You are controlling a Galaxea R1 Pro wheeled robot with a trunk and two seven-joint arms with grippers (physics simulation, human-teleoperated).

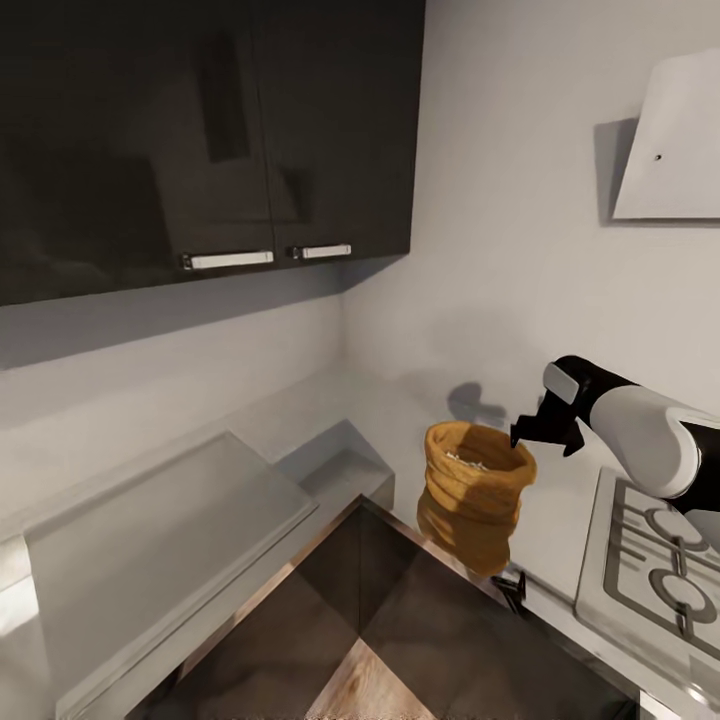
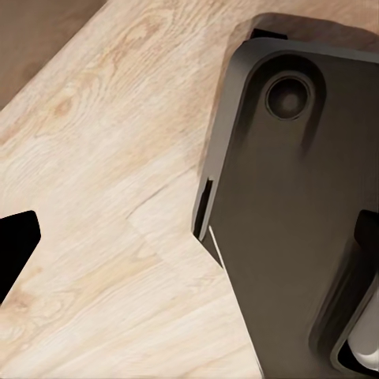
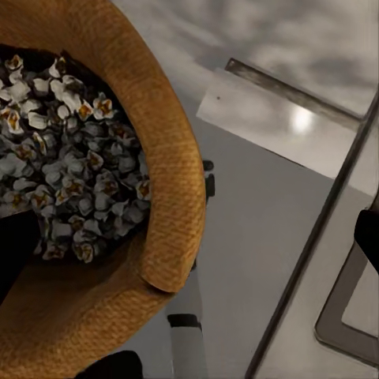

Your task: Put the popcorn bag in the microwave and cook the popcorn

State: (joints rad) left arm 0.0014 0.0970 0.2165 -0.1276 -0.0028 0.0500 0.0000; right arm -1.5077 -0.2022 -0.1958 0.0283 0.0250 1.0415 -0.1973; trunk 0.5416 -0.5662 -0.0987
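The popcorn bag (image 1: 472,492), golden-tan and ringed, stands upright by the front edge of the grey countertop (image 1: 400,410), in its inner corner. White popped popcorn (image 3: 71,158) fills its mouth. My right gripper (image 1: 545,438) reaches in from the right at rim height. In the right wrist view its fingers (image 3: 16,260) are spread wide, one over the popcorn and the other outside the bag (image 3: 170,158). I cannot tell whether the bag's base rests on the slab. My left gripper (image 2: 197,225) hangs open over the wood floor (image 2: 103,158). The microwave is out of view.
Dark wall cabinets (image 1: 200,130) hang above the counter's left run. A white angled hood (image 1: 670,140) sits over the hob (image 1: 655,560) at the right. A pale flat panel (image 1: 170,520) lies on the left counter. My dark base (image 2: 300,197) is below the left gripper.
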